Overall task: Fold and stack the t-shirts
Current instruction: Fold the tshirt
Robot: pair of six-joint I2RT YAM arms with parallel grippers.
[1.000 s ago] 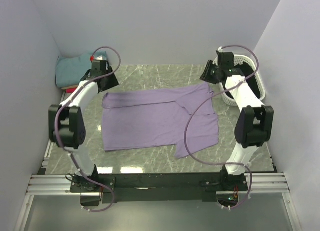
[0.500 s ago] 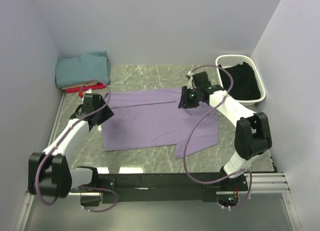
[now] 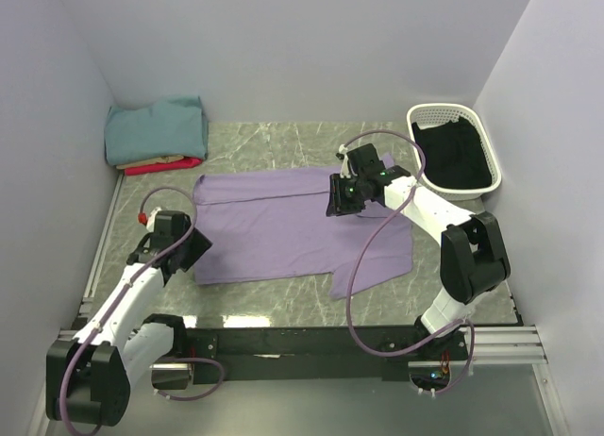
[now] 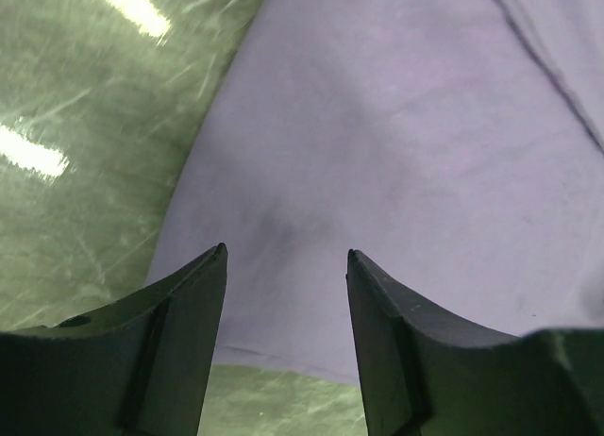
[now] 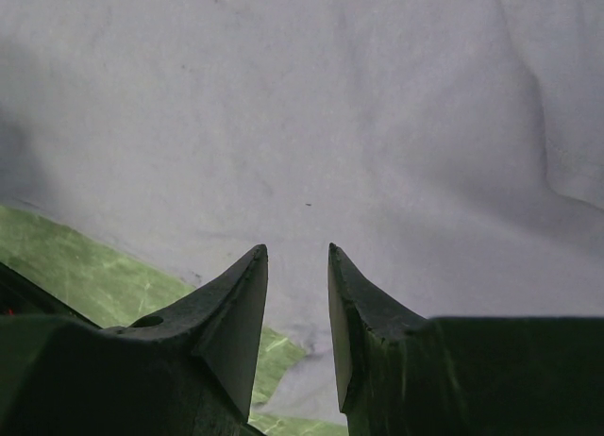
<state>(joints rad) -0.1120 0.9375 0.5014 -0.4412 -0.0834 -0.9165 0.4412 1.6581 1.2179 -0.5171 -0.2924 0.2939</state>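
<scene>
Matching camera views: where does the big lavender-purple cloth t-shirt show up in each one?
Top external: the large lavender-purple cloth t-shirt lies spread flat mid-table, between the arms.
Left wrist: it fills the centre and right.
Right wrist: it fills nearly the whole frame.
Shared landmark: the green marbled tabletop, at left and at lower left in the wrist views.

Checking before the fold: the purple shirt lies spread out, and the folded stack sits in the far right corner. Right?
Not quite. The folded stack sits in the far left corner, as the top view shows. The purple shirt does lie spread out.
</scene>
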